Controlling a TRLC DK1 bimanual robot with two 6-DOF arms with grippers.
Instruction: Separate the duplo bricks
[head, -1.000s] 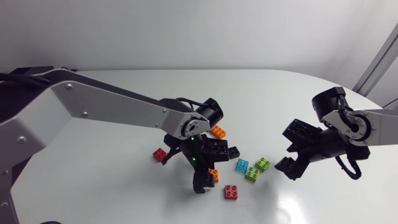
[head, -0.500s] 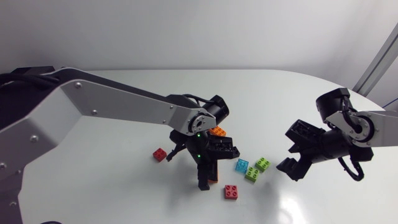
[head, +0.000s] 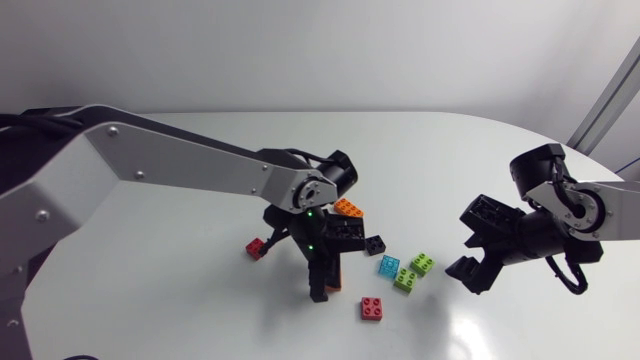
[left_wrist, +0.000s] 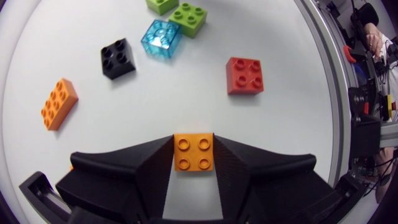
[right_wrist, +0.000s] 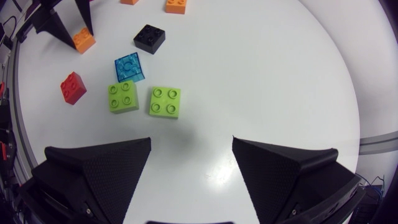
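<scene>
While the left gripper (left_wrist: 193, 163) clamps an orange brick (left_wrist: 193, 149) from both sides, just below the head view's centre, the right gripper (right_wrist: 191, 140) hangs spread and empty at the right. Next, probably: carry it away from the pile, without nudging the red brick (head: 373, 308) to its lower right.

Lime brick (left_wrist: 161, 5) clipped at left wrist view's edge; far orange brick (right_wrist: 176, 5) clipped in right wrist view; red brick (head: 257, 247) partly behind left arm (head: 180, 165).

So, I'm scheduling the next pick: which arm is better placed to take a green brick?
Right. The right gripper is open and empty, with a green brick just ahead of it. The left gripper is shut on an orange brick.
</scene>
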